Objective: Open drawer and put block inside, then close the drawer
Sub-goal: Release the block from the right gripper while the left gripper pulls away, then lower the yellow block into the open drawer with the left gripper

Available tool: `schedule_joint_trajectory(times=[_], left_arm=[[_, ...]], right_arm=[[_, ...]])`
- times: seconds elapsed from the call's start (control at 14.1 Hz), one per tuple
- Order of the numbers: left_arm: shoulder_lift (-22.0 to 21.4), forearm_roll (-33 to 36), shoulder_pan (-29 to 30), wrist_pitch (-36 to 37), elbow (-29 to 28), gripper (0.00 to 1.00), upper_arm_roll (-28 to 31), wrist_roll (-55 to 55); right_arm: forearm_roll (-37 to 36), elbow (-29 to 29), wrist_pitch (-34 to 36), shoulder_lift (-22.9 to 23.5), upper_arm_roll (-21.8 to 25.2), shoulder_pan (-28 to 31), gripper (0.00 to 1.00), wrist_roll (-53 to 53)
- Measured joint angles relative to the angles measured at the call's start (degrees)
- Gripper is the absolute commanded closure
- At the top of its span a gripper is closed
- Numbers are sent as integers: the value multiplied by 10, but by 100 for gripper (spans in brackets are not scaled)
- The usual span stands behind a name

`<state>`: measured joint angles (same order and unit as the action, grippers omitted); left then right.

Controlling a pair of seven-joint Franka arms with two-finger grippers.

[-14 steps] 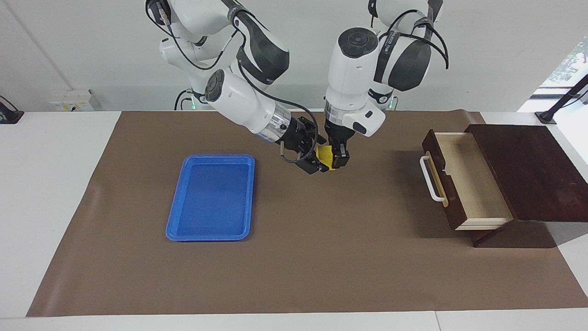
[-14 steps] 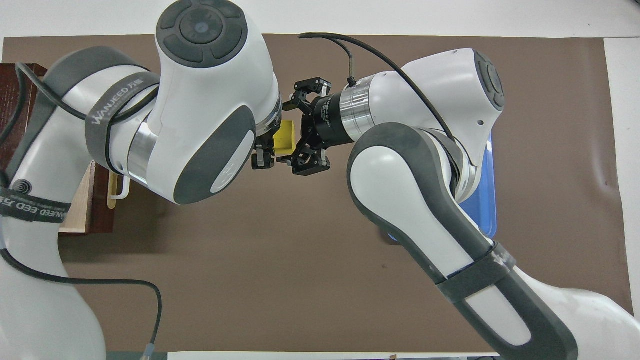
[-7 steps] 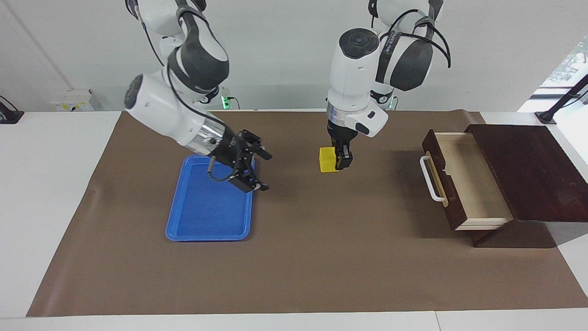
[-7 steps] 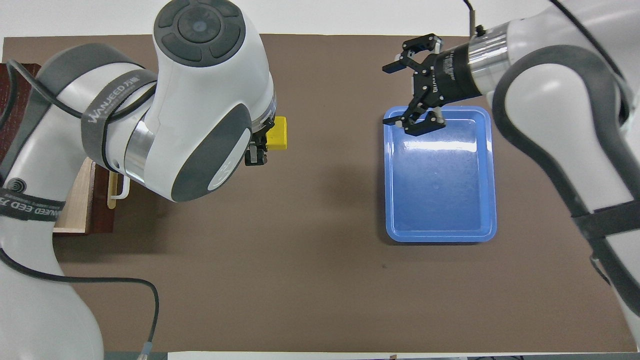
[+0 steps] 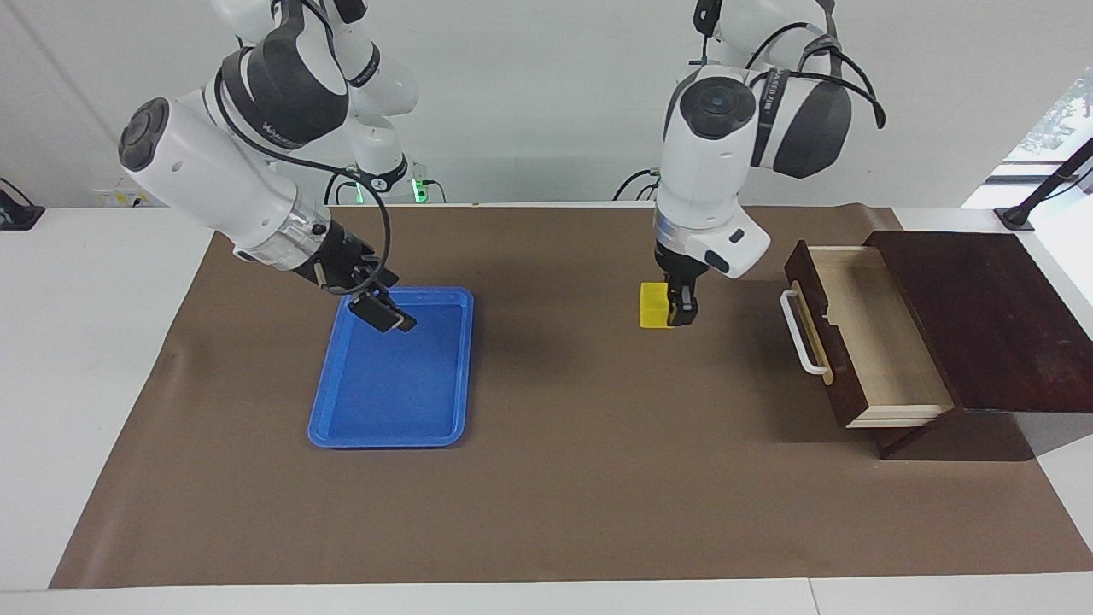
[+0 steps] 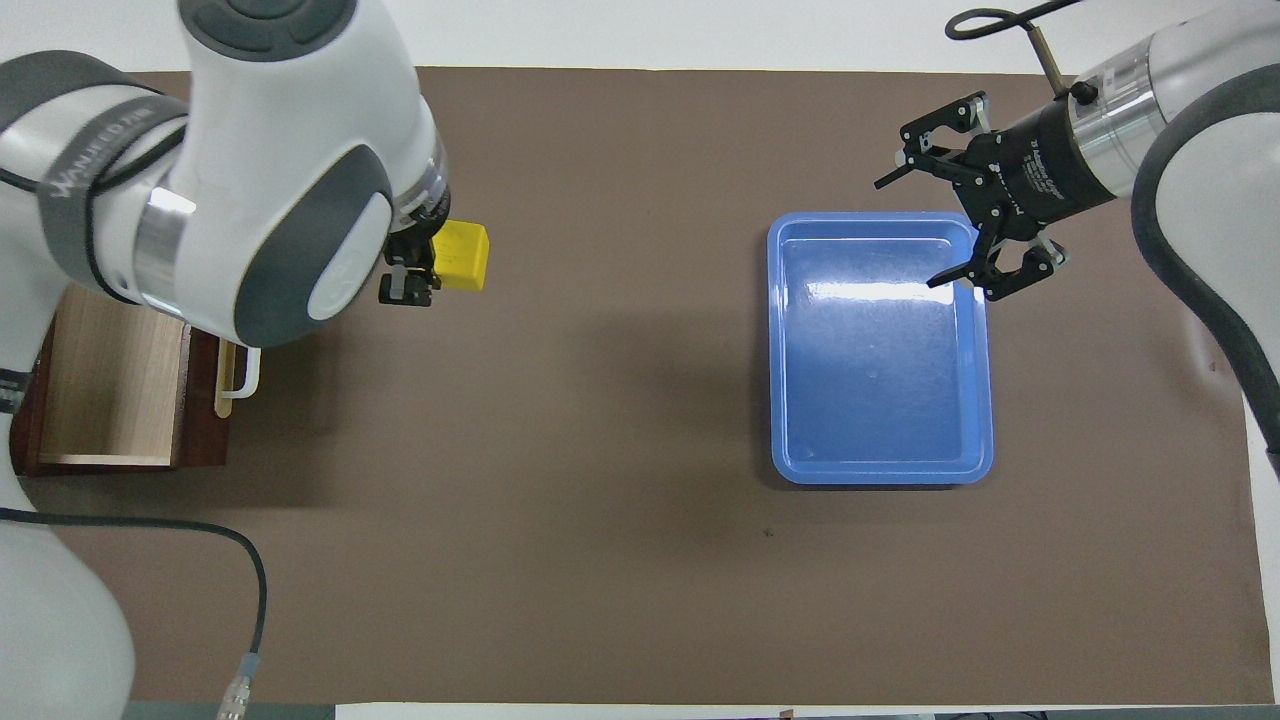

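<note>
over the brown mat [image 5: 546,478], between the blue tray [image 5: 341,427] and the drawer [image 5: 879,333], the left gripper [image 5: 675,307] points straight down from its bent white arm, clamped on the block [image 5: 653,306], a small bright yellow cube held up off the mat. the right gripper [image 5: 382,310] slants down from a low, outstretched arm over the tray's edge farther from the robots, its fingers spread wide and holding nothing. the tray is flat, glossy plastic with rounded corners and a shallow rim, nothing in it. the drawer stands pulled out of its dark wooden box [image 5: 982,316], pale wood inside, a white bar handle [image 5: 796,333] on its front, holding nothing.
</note>
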<state>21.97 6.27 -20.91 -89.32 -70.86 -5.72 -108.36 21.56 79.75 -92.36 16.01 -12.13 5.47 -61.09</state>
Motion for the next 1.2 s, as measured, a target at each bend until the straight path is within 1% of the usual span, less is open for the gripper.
schedule_joint_trajectory(times=[0.28,0.49,0.71,0.85,0.99,1.06,1.2], left_arm=[[-27,0,117,1,-5,100,2,115],[-51,-3,211,1,-21,100,3,202],[-55,-24,281,-13,-46,100,3,245],[-58,-29,300,-45,-84,100,2,254],[-60,-29,300,-73,-120,100,-2,254],[-61,-29,300,-83,-135,100,-4,254],[-68,-29,300,-104,-162,100,-5,257]], right_arm=[[-75,0,60,-27,1,24,0,190],[-134,0,88,-48,1,33,0,325],[-177,6,101,-74,1,46,0,464],[-202,19,104,-98,5,50,0,538],[-213,42,106,-128,11,46,0,574],[-213,58,106,-145,19,39,0,582],[-214,95,106,-179,52,5,0,589]])
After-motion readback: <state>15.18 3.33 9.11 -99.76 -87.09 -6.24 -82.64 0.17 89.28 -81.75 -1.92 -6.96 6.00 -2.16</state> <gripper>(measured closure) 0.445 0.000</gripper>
